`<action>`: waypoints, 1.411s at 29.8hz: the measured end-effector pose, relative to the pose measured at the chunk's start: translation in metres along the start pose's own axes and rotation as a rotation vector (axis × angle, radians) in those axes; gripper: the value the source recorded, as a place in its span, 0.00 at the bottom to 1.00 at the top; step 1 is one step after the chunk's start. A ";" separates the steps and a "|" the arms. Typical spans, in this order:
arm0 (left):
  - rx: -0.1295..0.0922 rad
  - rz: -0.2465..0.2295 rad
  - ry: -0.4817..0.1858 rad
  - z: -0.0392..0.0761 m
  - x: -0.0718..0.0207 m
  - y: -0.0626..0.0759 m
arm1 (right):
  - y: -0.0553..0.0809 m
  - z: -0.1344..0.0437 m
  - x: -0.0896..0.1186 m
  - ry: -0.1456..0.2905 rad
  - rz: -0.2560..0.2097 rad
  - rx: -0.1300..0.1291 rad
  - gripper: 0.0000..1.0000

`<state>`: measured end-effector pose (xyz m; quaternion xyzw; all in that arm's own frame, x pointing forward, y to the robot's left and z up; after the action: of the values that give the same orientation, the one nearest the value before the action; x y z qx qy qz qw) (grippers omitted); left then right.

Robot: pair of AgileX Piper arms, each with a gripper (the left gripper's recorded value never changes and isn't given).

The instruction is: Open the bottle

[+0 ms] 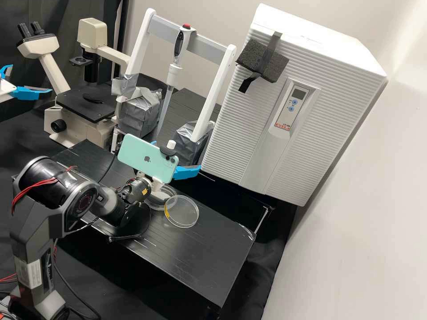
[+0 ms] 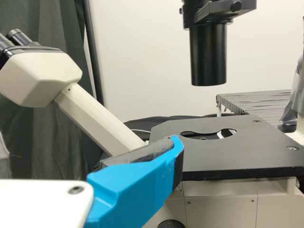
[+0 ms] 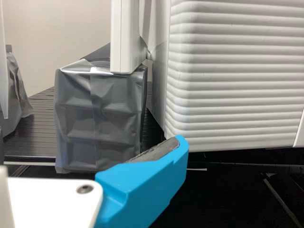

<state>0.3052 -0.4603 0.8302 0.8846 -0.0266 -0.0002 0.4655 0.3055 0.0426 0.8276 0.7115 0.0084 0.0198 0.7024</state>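
Observation:
No bottle can be made out for sure. A small white cap over a dark part shows at the upper edge of the mint-green phone mounted on the right arm's wrist; I cannot tell what it is. My right gripper hovers over the black slatted platform, open, with nothing between its fingers. Its blue finger points at a tape-wrapped block beside the white ribbed machine. My left gripper stands open at the far left by the microscope. Its blue finger is level with the black stage.
Two clear petri dishes lie on the platform just below the right gripper. A white frame holding a pipette stands behind on two taped blocks. The big white machine fills the right side. The microscope eyepiece tube is close to the left gripper.

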 end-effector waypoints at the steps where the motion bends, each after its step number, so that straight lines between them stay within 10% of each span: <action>1: 0.000 0.000 0.000 0.000 0.0000 0.000 | 0.000 0.000 0.000 0.000 0.000 0.000 1.00; 11: -0.001 -0.006 -0.015 0.001 -0.0027 -0.003 | 0.000 0.000 0.000 0.000 0.000 0.000 1.00; 17: -0.087 -0.012 -0.149 0.012 -0.0263 -0.011 | 0.000 0.000 0.000 0.000 0.000 0.000 1.00; 22: -0.104 -0.028 -0.313 0.025 -0.0493 -0.016 | 0.000 0.000 0.000 0.000 0.000 0.000 1.00; 30: -0.038 -0.146 -0.511 0.037 -0.0884 -0.028 | 0.000 0.000 0.000 0.000 0.000 0.000 1.00; 42: 0.017 -0.191 -0.536 0.027 -0.1148 -0.032 | 0.000 0.000 0.000 0.000 0.000 0.000 1.00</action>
<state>0.1913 -0.4588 0.7861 0.8554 -0.0653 -0.2776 0.4323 0.3055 0.0426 0.8276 0.7115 0.0084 0.0198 0.7024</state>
